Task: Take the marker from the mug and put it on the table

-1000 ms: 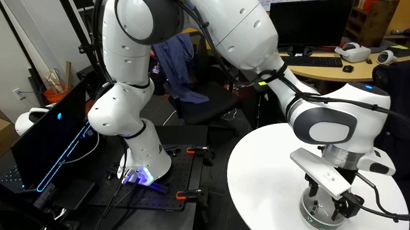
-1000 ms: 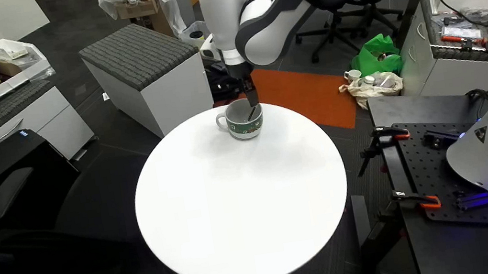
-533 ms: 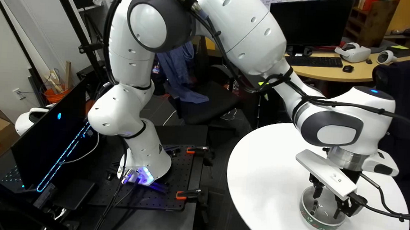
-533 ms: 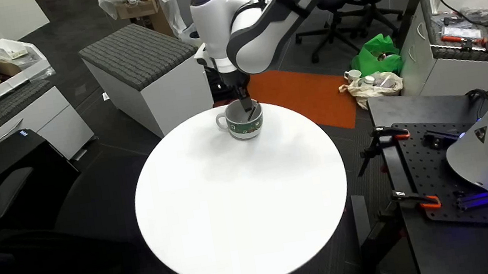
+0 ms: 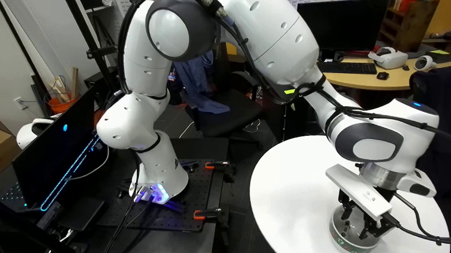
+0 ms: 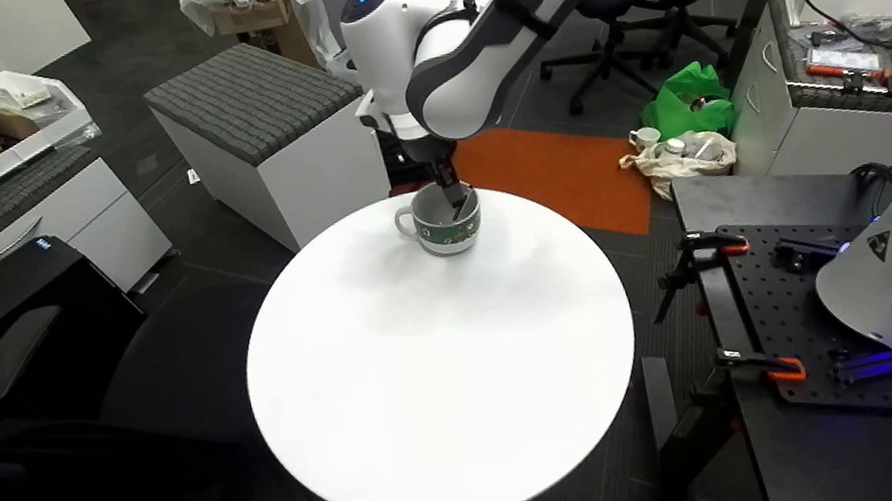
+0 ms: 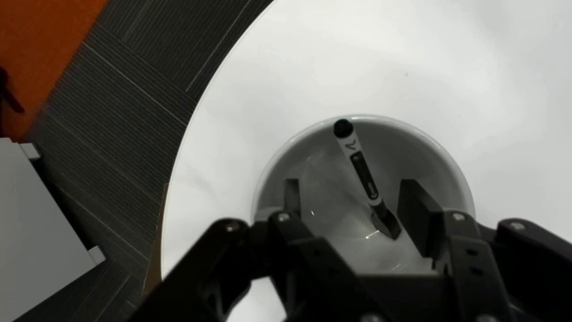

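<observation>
The marker [image 7: 364, 174] is slim, white and black, and leans inside the whitish mug [image 7: 313, 179]. Its black end reaches the rim at the top of the wrist view. In both exterior views the marker [image 5: 345, 229] [image 6: 463, 205] shows inside the mug [image 5: 354, 248] [image 6: 448, 237]. The mug has a green patterned band and stands upright on the round white table [image 5: 292, 194] [image 6: 436, 358]. My gripper [image 7: 351, 197] is open, its fingertips inside the mug's opening. The marker's lower part lies between the fingers, nearer the right one in the wrist view, with a gap visible.
The mug stands near the table's edge, with its handle [image 6: 404, 223] to one side. A grey-topped cabinet [image 6: 257, 111] stands beyond the table. A dark chair [image 5: 443, 130] is close to it. The robot's black bench with clamps [image 5: 211, 213] stands apart from the table.
The arm has moved lower, and the gripper has gone down into the mug and tilted slightly. The fingers are somewhat closer together than before. The mug and marker have not visibly moved.
</observation>
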{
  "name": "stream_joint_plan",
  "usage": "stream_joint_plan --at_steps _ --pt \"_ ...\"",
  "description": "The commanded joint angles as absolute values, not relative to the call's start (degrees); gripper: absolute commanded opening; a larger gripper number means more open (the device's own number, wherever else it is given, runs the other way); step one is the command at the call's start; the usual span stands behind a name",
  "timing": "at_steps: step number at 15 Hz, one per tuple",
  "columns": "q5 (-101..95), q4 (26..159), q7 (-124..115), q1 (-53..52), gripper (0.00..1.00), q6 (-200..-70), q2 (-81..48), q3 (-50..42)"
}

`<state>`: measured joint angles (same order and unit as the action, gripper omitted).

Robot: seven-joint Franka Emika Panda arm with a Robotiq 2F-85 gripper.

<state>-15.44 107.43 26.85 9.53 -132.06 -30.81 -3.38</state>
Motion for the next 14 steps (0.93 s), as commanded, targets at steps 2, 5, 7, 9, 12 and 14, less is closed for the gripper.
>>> stream_joint_plan --at_steps 2,5,7,9,12,14 --pt "-13.1 104.9 29.0 10.5 0.59 -127.3 -31.7 -2.2" --pt "-12.6 104.0 29.2 10.5 0.56 -125.8 -32.2 -2.1" --pt "-12.6 103.2 29.0 10.4 0.54 -125.0 -32.8 -2.0" --pt "-12.7 102.3 28.7 10.4 0.53 -124.4 -33.4 -2.1" --pt "-12.6 100.9 28.8 10.5 0.54 -123.4 -34.7 -2.0" --pt "-12.6 100.0 28.7 10.5 0.54 -122.7 -35.6 -2.0"
